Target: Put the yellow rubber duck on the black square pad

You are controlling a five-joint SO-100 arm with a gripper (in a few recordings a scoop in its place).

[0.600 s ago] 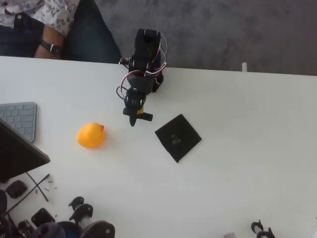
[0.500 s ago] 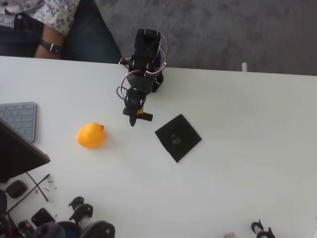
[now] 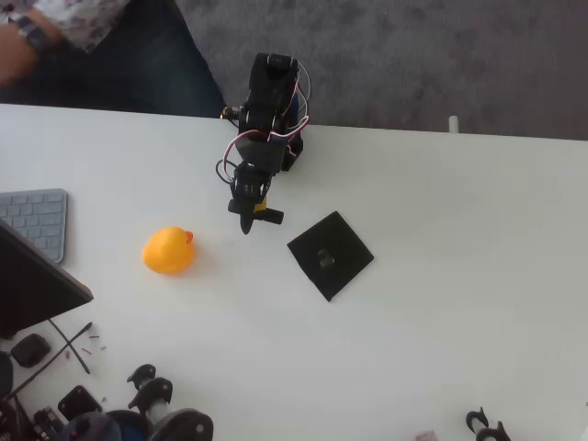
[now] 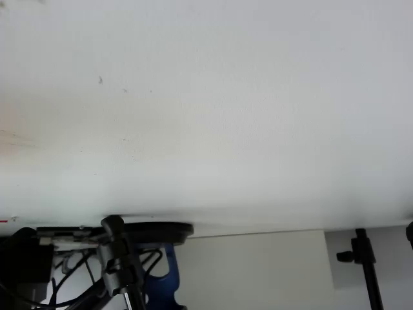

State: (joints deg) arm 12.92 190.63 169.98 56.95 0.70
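In the overhead view the yellow rubber duck point(image 3: 168, 251) sits on the white table point(image 3: 459, 303), left of centre, its red-orange beak toward the upper right. The black square pad point(image 3: 330, 255) lies flat and turned like a diamond, with a small grey mark at its centre. My black gripper point(image 3: 246, 225) hangs between them, a little above both, nearer the pad's upper left corner. Its fingers meet in a single point with nothing between them. It touches neither the duck nor the pad. The wrist view looks over bare white table surface.
A grey keyboard point(image 3: 33, 220) and a dark laptop corner point(image 3: 32, 285) lie at the left edge. Several black parts and cables point(image 3: 138, 409) crowd the bottom left. A person point(image 3: 55, 23) sits behind the table at top left. The arm's base point(image 3: 274, 101) stands at the table's far edge.
The person's arm at the top left has moved up and to the left. My arm, the duck and the pad stay where they were.
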